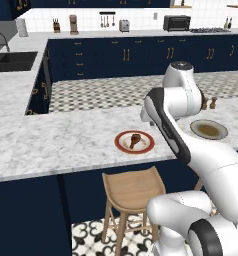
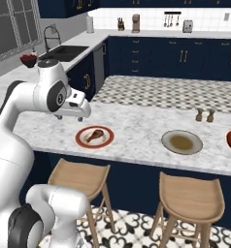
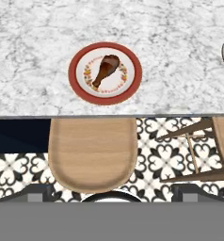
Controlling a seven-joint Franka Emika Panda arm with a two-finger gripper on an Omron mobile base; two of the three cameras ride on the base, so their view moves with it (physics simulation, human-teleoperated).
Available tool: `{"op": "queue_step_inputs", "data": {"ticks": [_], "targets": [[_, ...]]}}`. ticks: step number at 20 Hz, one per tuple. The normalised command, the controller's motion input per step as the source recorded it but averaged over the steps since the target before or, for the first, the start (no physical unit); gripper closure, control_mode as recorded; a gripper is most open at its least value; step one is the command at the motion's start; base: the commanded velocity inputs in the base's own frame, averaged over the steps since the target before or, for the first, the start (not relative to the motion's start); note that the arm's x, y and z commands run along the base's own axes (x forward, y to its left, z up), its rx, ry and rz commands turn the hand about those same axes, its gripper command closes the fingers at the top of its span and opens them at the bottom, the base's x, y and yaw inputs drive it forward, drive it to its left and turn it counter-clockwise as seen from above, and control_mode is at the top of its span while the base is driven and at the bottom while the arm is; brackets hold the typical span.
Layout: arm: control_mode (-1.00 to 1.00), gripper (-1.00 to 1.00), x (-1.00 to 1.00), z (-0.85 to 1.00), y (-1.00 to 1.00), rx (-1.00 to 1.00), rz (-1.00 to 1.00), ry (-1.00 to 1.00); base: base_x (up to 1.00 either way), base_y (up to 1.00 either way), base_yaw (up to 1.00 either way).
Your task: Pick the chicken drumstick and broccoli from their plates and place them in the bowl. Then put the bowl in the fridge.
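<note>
With the gripper (image 2: 74, 117) seemingly wide open above, the tapered chicken drumstick (image 3: 104, 69) could roll off its red-rimmed plate (image 3: 76, 70) if pinched off-centre.

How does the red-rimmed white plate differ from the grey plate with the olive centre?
The red-rimmed white plate carries a brown chicken drumstick; the grey plate with the olive centre carries nothing. The red-rimmed one has a patterned ring inside; the grey one looks plain. Both are round, flat and lie on the white marble counter.

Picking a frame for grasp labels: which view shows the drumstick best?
Hand view: the chicken drumstick is seen from straight above, unblocked, whole on the red-rimmed plate. Both base views show it small and oblique.
</note>
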Motion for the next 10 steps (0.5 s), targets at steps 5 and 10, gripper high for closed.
{"op": "queue_step_inputs", "data": {"ticks": [5,10], "targets": [[1.0,-1.0,0.0,0.0,0.0,0.0,0.0,0.0,0.31,0.42,0.0],[1.0,-1.0,0.0,0.0,0.0,0.0,0.0,0.0,0.56,0.06,0.0]]}}
